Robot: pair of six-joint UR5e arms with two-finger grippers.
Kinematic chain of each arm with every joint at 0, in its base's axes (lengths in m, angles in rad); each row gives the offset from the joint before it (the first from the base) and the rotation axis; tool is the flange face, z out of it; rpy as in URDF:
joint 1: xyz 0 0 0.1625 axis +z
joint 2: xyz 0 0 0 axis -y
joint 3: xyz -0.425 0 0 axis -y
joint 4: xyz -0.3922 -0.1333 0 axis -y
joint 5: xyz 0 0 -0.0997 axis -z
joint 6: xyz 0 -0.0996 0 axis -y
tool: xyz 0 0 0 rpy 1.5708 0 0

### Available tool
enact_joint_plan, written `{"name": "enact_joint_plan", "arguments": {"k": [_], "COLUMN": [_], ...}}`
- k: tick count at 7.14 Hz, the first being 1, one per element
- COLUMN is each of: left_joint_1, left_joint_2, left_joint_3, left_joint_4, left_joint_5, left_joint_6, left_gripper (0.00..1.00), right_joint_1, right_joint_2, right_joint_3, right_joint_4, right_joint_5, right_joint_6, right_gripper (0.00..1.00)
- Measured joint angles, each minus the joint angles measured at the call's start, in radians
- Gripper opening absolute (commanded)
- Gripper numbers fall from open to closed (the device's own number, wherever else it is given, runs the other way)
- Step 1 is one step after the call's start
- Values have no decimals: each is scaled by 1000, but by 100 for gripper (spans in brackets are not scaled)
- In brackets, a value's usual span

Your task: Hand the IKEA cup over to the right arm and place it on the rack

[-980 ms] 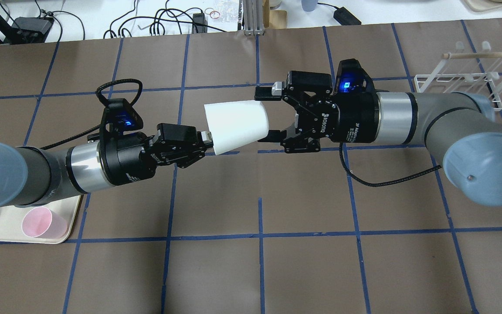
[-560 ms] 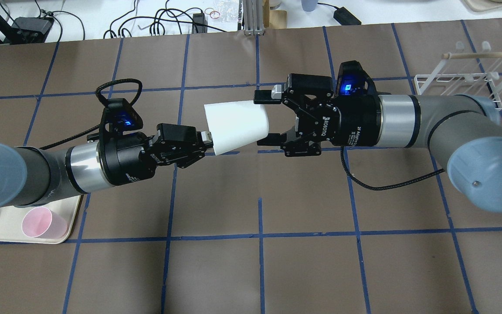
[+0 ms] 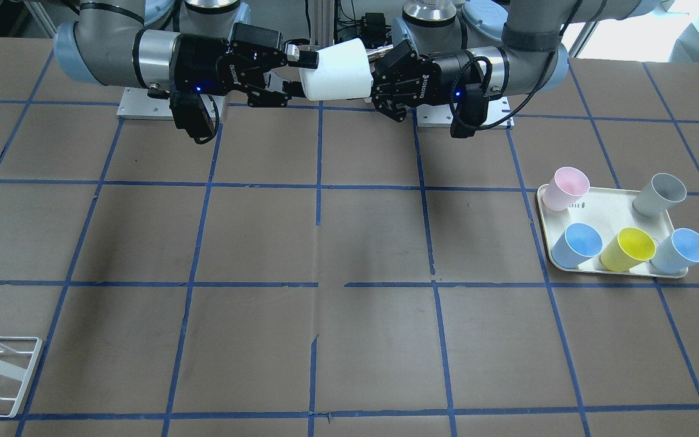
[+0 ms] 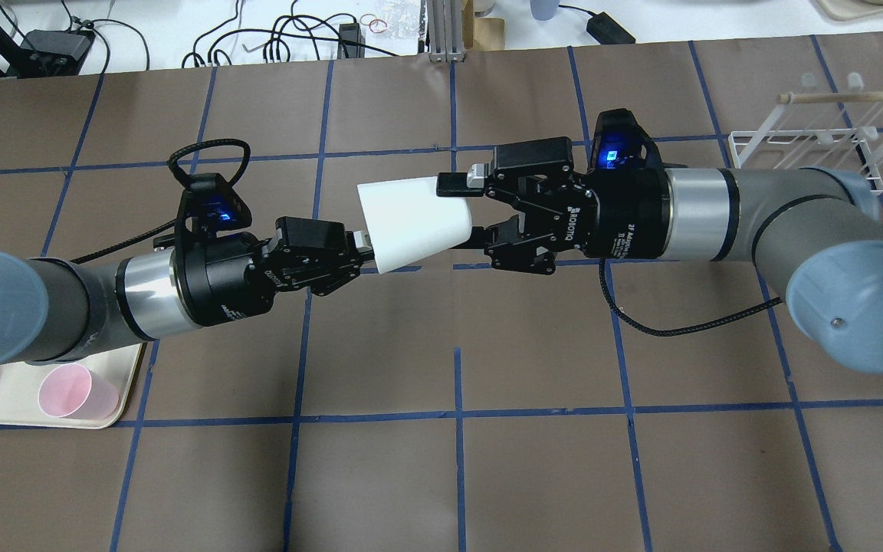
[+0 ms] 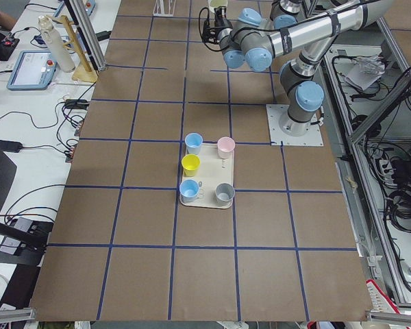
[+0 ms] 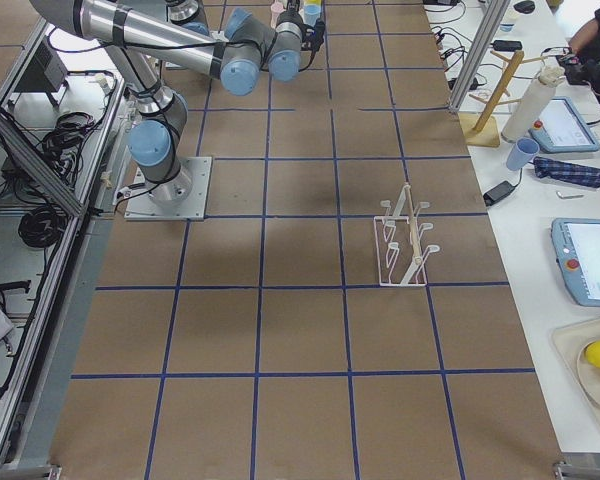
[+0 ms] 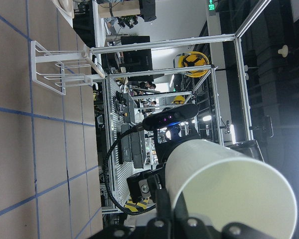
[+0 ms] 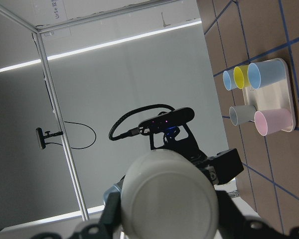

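Note:
The IKEA cup [image 4: 411,222], pale cream and almost white, hangs on its side above the table's middle. Its mouth faces my left wrist camera [image 7: 229,189] and its base faces the right one [image 8: 167,199]. My left gripper [image 4: 365,257] is shut on the cup's rim at the wide end. My right gripper [image 4: 464,208] has its fingers closing in on both sides of the narrow end, but only the left gripper holds the cup [image 3: 337,73] yet. The white wire rack [image 4: 809,138] stands at the far right, behind my right forearm, with nothing on its pegs [image 6: 405,250].
A cream tray [image 3: 604,206] on my left side holds a pink cup [image 3: 565,188], a grey cup [image 3: 659,194], a bright yellow cup [image 3: 628,249] and two blue cups. My right arm's black cable [image 4: 671,326] droops above the table.
My right gripper slid left over the cup's narrow end and its fingers are closing in from wide apart on the cup. The left gripper and the cup stayed still.

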Motion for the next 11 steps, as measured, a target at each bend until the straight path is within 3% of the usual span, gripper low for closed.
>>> {"name": "enact_joint_plan", "arguments": {"k": [1,2,3,7,10,11], "left_joint_1": [0,0,0,18,38,54], "left_joint_2": [0,-1,-1,4,-28,-54], "left_joint_3": [-1,0,0,15,91,103], "left_joint_4": [0,0,0,3,25,34], "left_joint_5": [0,0,0,9,56,93], "left_joint_6": [0,0,-2,-34,-160,-175], "left_gripper": [31,70,83,96,100,100], "right_joint_1": [0,1,1,-39,-163,-212], "right_joint_2": [-1,0,0,12,12,13], "right_joint_3": [-1,-2,-5,-39,-84,-124], "right_joint_4": [11,17,19,20,20,19], "right_joint_5": [0,1,1,-15,-123,-203], "right_joint_6": [0,1,5,35,83,104], "right_gripper": [41,32,28,19,15,13]}}
